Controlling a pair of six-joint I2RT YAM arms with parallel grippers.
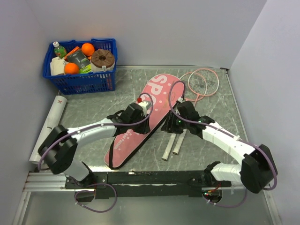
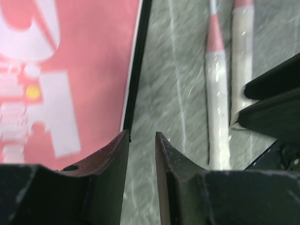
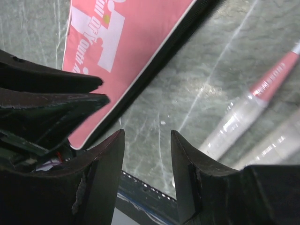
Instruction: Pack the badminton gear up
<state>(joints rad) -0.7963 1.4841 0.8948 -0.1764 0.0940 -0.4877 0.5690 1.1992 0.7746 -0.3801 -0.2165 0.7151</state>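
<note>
The pink "SPORT" case (image 1: 143, 117) with a black edge lies slantwise in the middle of the table. Two thin rackets (image 1: 200, 83) lie to its right, their white handles (image 1: 171, 146) pointing toward the near edge. A long white tube (image 1: 50, 125) rests at the far left. My left gripper (image 2: 142, 134) hovers just off the case's (image 2: 70, 70) right edge, its jaws slightly open over bare table, with the handles (image 2: 218, 108) to its right. My right gripper (image 3: 146, 132) is open and empty between the case (image 3: 122, 42) and a racket handle (image 3: 243, 117). The two grippers (image 1: 146, 125) (image 1: 168, 126) nearly face each other.
A blue plastic basket (image 1: 79, 79) of oranges and bottles stands at the back left. White walls close in on the table at the back and on both sides. A black rail (image 1: 150, 177) carries the arm bases along the near edge.
</note>
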